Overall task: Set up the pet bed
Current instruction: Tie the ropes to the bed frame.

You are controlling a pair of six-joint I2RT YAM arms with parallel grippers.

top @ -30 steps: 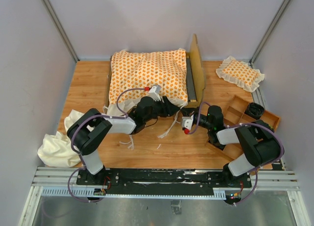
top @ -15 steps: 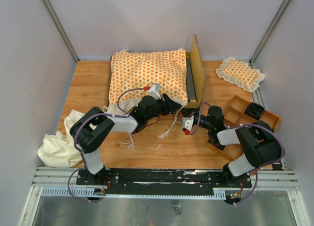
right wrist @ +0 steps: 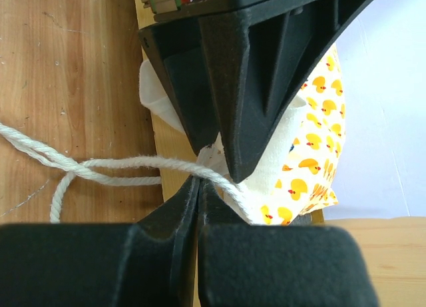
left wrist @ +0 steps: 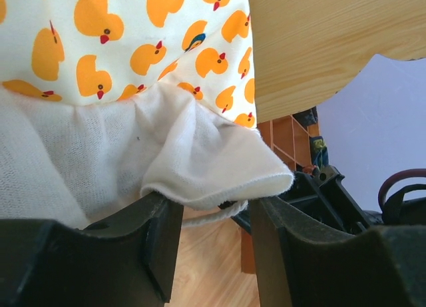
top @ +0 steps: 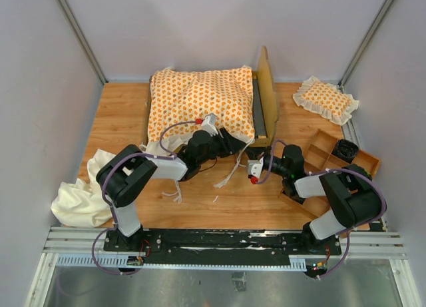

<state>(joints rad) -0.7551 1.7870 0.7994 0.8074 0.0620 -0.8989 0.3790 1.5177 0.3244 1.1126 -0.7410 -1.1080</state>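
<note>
The pet bed (top: 267, 97) lies at the back of the table, its light-wood headboard (left wrist: 319, 40) to the right. The duck-patterned cushion (top: 200, 100) lies on it, and its cream ruffle (left wrist: 213, 167) hangs at the near right corner. My left gripper (top: 234, 145) is at that corner. In the left wrist view it (left wrist: 216, 210) is open, with the ruffle corner resting over its tips. My right gripper (right wrist: 202, 180) is shut, its tips pinching a white tie string (right wrist: 126, 164) right below the left gripper's fingers (right wrist: 253, 87).
A small ruffled pillow (top: 325, 99) lies at the back right. A wooden divided tray (top: 331, 142) holding a black item (top: 345, 149) sits by the right arm. A cream cloth (top: 80, 197) is bunched at the near left. More tie strings (top: 174, 190) trail on the wood.
The left arm has edged slightly to the right. Both grippers stay at the cushion's near right corner.
</note>
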